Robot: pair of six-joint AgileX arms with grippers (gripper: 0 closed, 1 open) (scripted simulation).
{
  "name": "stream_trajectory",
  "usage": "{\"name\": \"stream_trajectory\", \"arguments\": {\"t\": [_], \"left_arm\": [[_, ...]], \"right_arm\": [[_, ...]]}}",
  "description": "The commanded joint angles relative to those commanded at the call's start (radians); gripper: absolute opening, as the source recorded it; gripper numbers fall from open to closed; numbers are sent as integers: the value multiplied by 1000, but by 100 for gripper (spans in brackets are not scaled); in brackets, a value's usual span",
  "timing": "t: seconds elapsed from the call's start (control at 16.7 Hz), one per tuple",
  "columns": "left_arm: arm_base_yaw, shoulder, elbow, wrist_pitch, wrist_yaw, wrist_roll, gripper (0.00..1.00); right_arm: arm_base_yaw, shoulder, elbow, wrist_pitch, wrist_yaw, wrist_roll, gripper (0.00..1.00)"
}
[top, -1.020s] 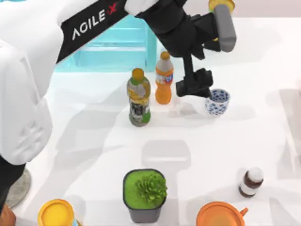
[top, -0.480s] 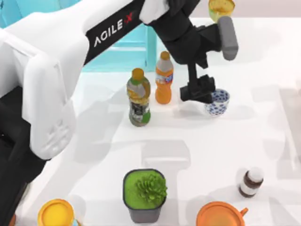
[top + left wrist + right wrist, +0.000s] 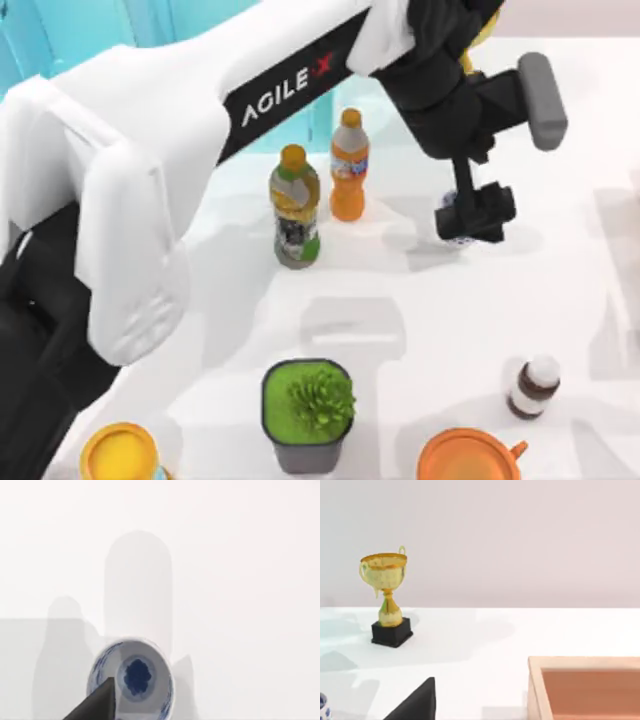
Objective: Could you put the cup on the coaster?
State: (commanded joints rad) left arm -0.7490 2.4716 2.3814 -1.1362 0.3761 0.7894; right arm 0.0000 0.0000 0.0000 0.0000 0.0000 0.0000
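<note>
The cup [image 3: 134, 676], white with a blue floral pattern, stands upright on the white table. In the top view my left gripper [image 3: 475, 212] hangs right over it at the table's right middle and covers most of it. In the left wrist view one dark fingertip [image 3: 101, 701] sits at the cup's rim, and the gripper is open, gripping nothing. My left arm covers the table's near left corner and the coaster is hidden. My right arm is parked off to the right; one of its fingertips [image 3: 421, 700] shows in the right wrist view.
A green-label bottle [image 3: 295, 205] and an orange bottle [image 3: 349, 165] stand left of the cup. Nearer are a potted plant [image 3: 307, 410], a small brown bottle [image 3: 535, 385], an orange mug [image 3: 465, 458] and a yellow lid [image 3: 120, 455]. A trophy [image 3: 386, 600] stands behind the cup and a wooden box [image 3: 587, 687] farther right.
My left arm has swung right, carrying its gripper from just left of the cup to directly over it. The cup has stayed where it was.
</note>
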Motion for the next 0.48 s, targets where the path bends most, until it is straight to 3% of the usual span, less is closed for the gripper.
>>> {"name": "stream_trajectory", "arguments": {"t": [0.48], "left_arm": [[15,142,-48,182,6,20,100]], "right_arm": [[0,0,0,0,0,0,100]]}}
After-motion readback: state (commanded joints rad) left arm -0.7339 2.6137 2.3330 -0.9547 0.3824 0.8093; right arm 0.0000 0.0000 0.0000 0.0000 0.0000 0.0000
